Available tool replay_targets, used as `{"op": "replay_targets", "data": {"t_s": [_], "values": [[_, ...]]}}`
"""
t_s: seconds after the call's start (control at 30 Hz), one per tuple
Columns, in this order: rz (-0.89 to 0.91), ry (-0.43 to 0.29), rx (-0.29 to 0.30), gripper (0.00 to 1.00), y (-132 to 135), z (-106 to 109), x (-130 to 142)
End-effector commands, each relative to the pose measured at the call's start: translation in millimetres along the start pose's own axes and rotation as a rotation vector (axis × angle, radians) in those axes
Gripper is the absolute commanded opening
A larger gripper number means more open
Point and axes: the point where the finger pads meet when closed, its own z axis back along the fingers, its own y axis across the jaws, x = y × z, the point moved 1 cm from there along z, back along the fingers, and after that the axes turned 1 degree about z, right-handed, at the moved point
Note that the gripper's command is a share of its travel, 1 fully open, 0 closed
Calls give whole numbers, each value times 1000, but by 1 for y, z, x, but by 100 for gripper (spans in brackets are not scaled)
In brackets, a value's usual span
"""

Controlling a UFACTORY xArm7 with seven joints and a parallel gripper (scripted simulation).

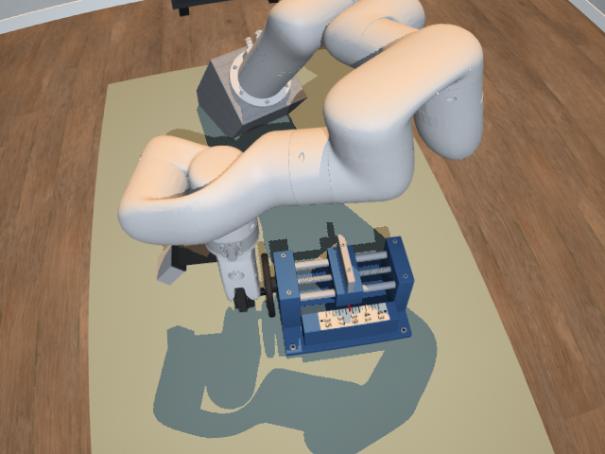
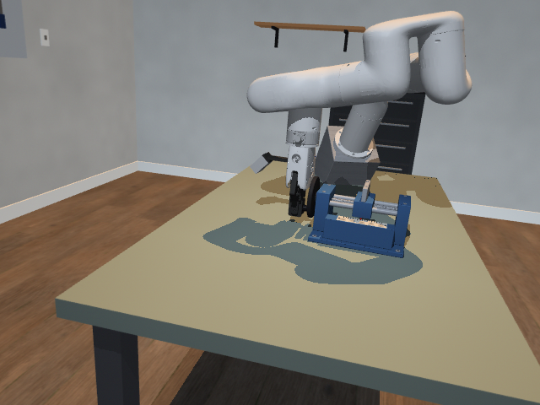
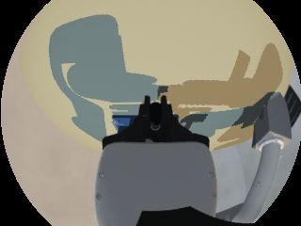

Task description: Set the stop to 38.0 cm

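The blue stop carriage [image 1: 336, 273] [image 2: 363, 207] with its upright pale plate stands on the rods inside the blue frame [image 1: 289, 312] [image 2: 321, 211]. Its red pointer [image 1: 349, 307] is between 37 and 39 on the scale [image 1: 334, 321], seemingly nearer 39; the exact tick is too small to read. The black handwheel [image 1: 267, 278] [image 2: 312, 196] is on the frame's left end. My gripper [image 1: 246, 298] [image 2: 296, 210] [image 3: 155, 103] points down just left of the wheel, shut on its crank handle. The fingers mostly hide the handle.
The arm's links pass above and behind the frame. The arm's base block [image 1: 219, 102] [image 2: 353, 170] stands at the back of the table [image 1: 488, 391] [image 2: 196, 300]. A grey block on a dark bar [image 1: 170, 266] [image 2: 260, 163] is behind and left of the gripper.
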Motion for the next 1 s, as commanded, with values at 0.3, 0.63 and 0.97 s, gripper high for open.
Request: {"op": "replay_targets", "data": {"t_s": [0.3, 0.63, 0.97], "values": [[-1, 2, -2, 6, 3, 2, -1], [-1, 2, -2, 6, 4, 3, -1], [-1, 2, -2, 6, 5, 3, -1]]}}
